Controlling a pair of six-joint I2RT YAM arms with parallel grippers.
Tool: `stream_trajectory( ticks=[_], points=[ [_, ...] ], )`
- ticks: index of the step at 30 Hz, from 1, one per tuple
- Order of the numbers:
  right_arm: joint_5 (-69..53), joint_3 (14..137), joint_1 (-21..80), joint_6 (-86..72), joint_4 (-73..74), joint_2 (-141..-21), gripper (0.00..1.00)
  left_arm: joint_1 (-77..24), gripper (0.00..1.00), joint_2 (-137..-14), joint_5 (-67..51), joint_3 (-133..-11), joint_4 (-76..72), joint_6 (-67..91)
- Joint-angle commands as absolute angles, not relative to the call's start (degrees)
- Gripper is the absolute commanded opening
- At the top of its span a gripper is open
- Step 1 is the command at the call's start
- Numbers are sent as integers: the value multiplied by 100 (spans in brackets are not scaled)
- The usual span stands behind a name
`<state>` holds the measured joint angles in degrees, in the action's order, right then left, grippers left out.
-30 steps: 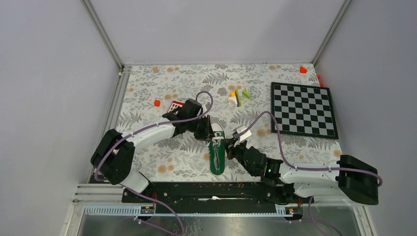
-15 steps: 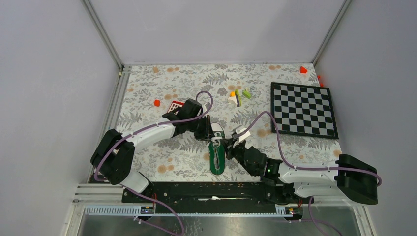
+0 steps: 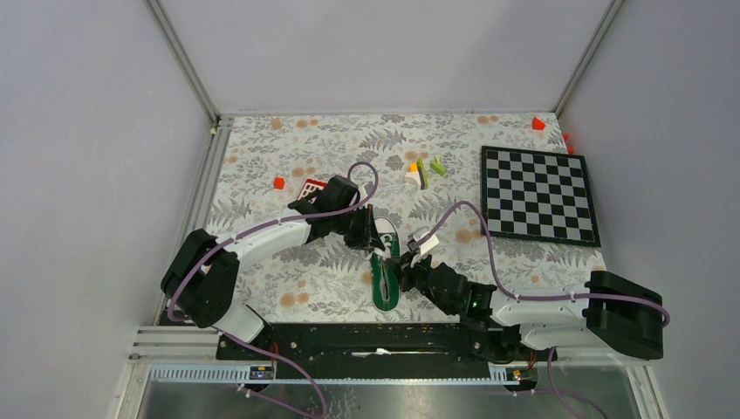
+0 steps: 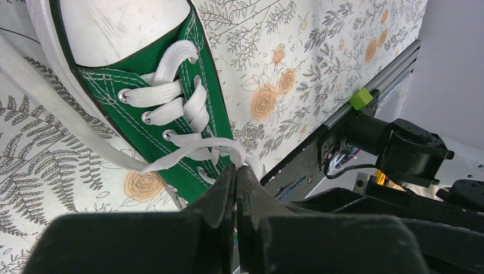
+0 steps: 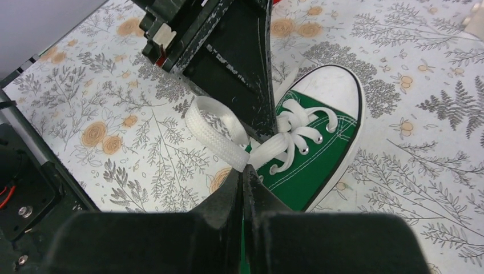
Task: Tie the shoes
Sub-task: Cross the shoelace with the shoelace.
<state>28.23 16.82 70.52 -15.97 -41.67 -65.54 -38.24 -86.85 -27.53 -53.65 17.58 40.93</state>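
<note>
Your left gripper (image 4: 236, 169) and right gripper (image 5: 242, 171) meet over the small green canvas sneaker (image 3: 384, 288) with white rubber toe cap, each clenched on a strand of its white laces (image 4: 171, 94). The shoe lies on the floral tablecloth (image 3: 288, 157) directly beneath both sets of fingertips, its toe ahead of your left gripper; the right pinches a flat lace loop (image 5: 214, 134).

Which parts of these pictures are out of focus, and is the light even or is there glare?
Top external view: soft even light, no glare, no hard shadows; the shoe is small but sharp. Left wrist view: shoe and laces are sharp, the left gripper close to the lens is dark and blurred. Right wrist view: likewise, the right gripper is a blurred dark mass.
</note>
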Motion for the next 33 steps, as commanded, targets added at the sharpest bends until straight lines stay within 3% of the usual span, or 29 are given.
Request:
stream_trajectory(
  ticks=[1,15,33],
  points=[
    [2695,1669,7093,-1792,-4359,-6652,0,-3832,0,-8615,-2847,-5529,1650,4012],
    [2692,1468,7119,-2073,-4502,-6842,0,-3830,0,-8634,-2873,-5484,1579,4025],
    [3568,1634,7105,-1501,-4807,-7114,0,-3832,0,-8611,-2911,-5475,1643,3973]
  ],
)
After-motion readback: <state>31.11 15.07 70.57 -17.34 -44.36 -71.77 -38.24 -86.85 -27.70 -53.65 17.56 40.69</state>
